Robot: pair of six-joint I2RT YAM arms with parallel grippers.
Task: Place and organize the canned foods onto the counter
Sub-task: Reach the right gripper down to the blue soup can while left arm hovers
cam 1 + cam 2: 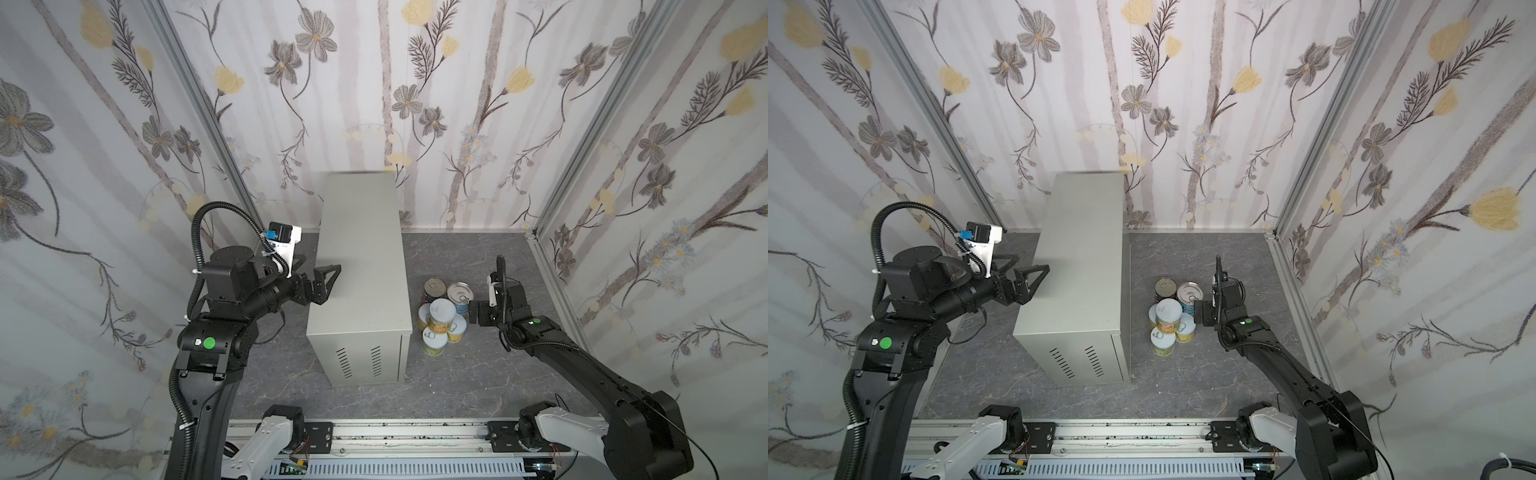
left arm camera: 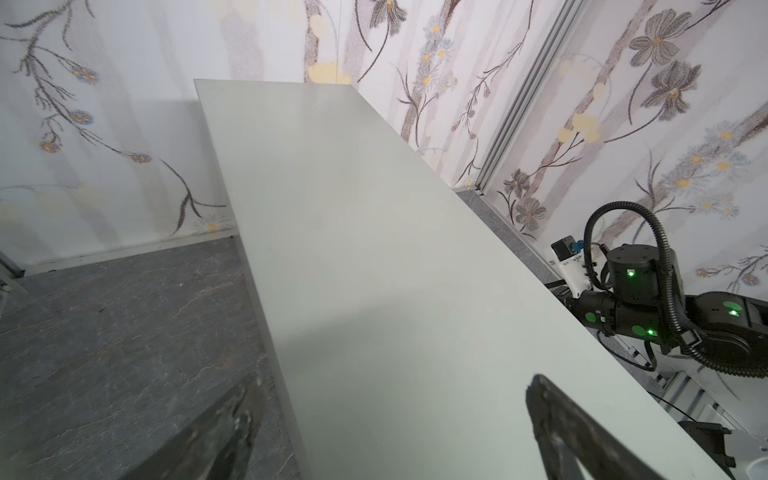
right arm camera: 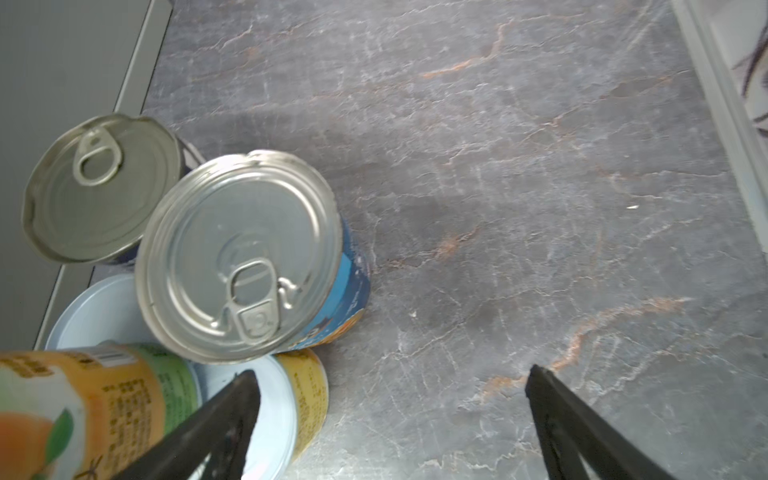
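The canned foods (image 1: 442, 316) stand bunched on the dark floor just right of the counter (image 1: 361, 249), a tall light-grey cabinet whose flat top is bare. Two taller tins, one blue-labelled (image 3: 249, 249) and one beside it (image 3: 99, 187), stand at the back. Shorter yellow and green tins sit in front, with one tin (image 1: 441, 316) stacked on top of them. My right gripper (image 3: 390, 374) hangs open above the floor at the cluster's right edge, one finger over a yellow tin (image 3: 303, 395). My left gripper (image 2: 392, 386) is open over the counter's left edge, holding nothing.
Flowered walls close in the back and both sides, with aluminium posts (image 1: 582, 174) at the corners. A rail (image 1: 395, 436) carrying both arm bases runs along the front. The counter's front face has vent slots (image 1: 357, 361). Marbled floor (image 1: 478, 374) lies right of and before the cans.
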